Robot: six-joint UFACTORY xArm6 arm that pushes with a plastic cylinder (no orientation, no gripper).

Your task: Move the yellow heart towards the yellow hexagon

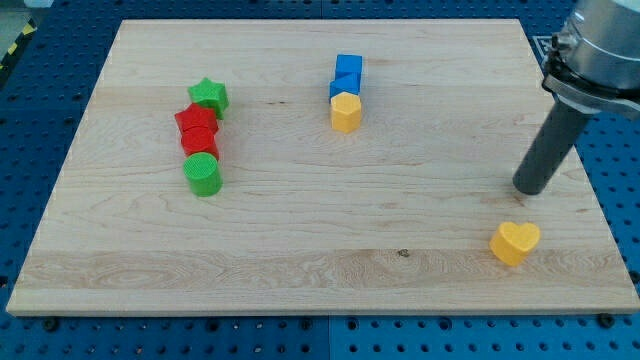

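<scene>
The yellow heart (515,242) is seen lying flat on the worktop (320,270), near its lower right corner in the view, just below and slightly to the view's left of my tip (527,190), with a narrow strip of bare wood left between them, so no contact is made. No pincer is fitted to the arm; a straight dark rod is carried instead, tilted with its upper part toward the view's right, so nothing is grasped. The yellow hexagon (345,112) is found well apart from the tip, far to the view's left and somewhat above it, near the middle of the upper half. Two blue blocks are set touching it on its upper side, one blue block (343,88) directly against it and a blue cube (349,67) beyond. Farther still to the view's left a close column is formed by a green star (209,96), a red block (195,120), a second red block (199,141) and a green cylinder (202,174).
</scene>
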